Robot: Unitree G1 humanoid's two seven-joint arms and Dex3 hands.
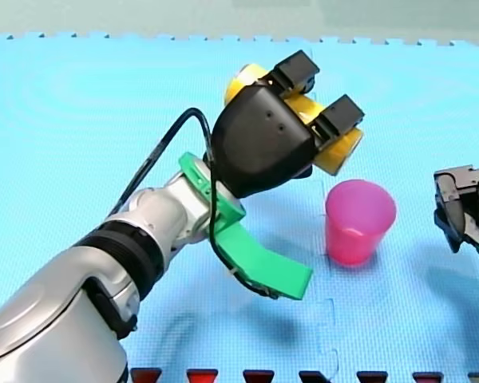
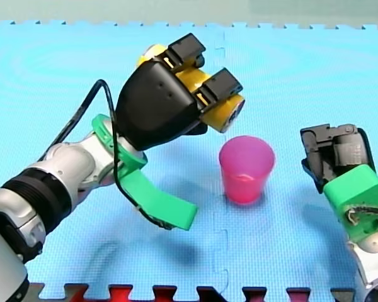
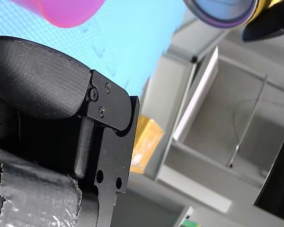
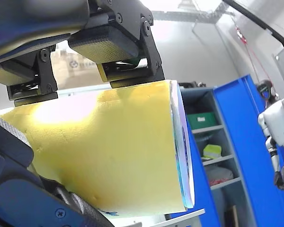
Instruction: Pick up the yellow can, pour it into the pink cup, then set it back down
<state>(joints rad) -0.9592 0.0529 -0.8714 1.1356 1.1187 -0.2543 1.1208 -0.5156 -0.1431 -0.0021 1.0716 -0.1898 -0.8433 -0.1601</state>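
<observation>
My left hand is shut on the yellow can, holding it on its side in the air. The can's open end points down and right, just above and left of the pink cup's rim. The pink cup stands upright on the blue mat, right of centre. In the second wrist view the yellow can lies under black fingers. My right hand hovers low at the right of the cup, holding nothing. The first wrist view shows the pink cup and the can's end.
The blue foam mat covers the whole work surface, with its jigsaw front edge near me. My left forearm and its green bracket hang over the mat left of the cup.
</observation>
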